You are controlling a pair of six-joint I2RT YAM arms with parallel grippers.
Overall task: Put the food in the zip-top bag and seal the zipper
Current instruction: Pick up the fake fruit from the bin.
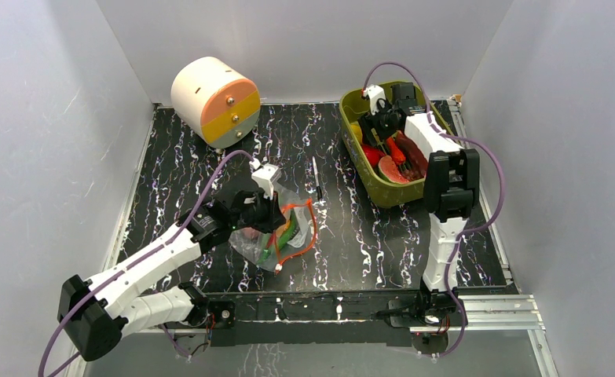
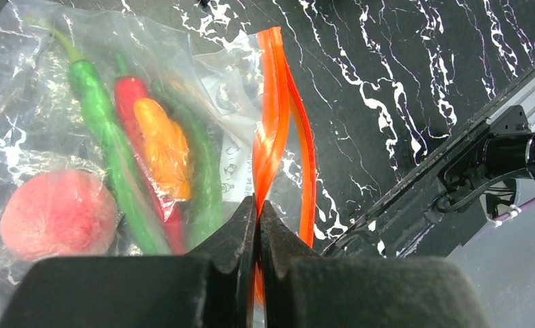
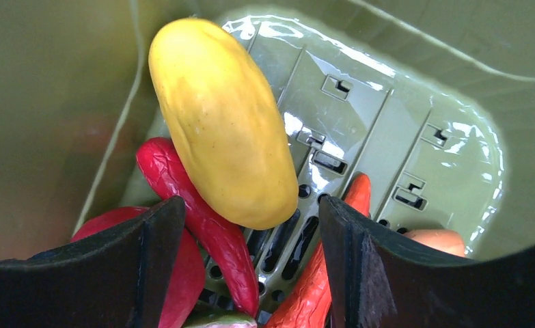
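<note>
The clear zip-top bag [image 1: 276, 236] lies on the table's middle left. In the left wrist view the bag [image 2: 39, 89] holds a pink peach [image 2: 56, 213], a green pepper [image 2: 111, 154], a red chili [image 2: 136, 130] and an orange piece [image 2: 163, 147]. My left gripper [image 2: 258, 205] is shut on the orange-red zipper [image 2: 272, 116], whose two strips stand apart further on. My right gripper [image 3: 251, 236] is open inside the olive tub [image 1: 367, 169], its fingers on either side of a red chili [image 3: 203, 222] and the lower end of a yellow piece [image 3: 220, 119]. An orange chili [image 3: 333, 263] lies by the right finger.
A cream cylinder with orange and yellow face [image 1: 214, 98] stands at the back left. A thin knife with a black handle [image 1: 317, 179] lies between bag and tub. Grey walls enclose the table on three sides. A metal rail [image 1: 477, 310] runs along the near edge.
</note>
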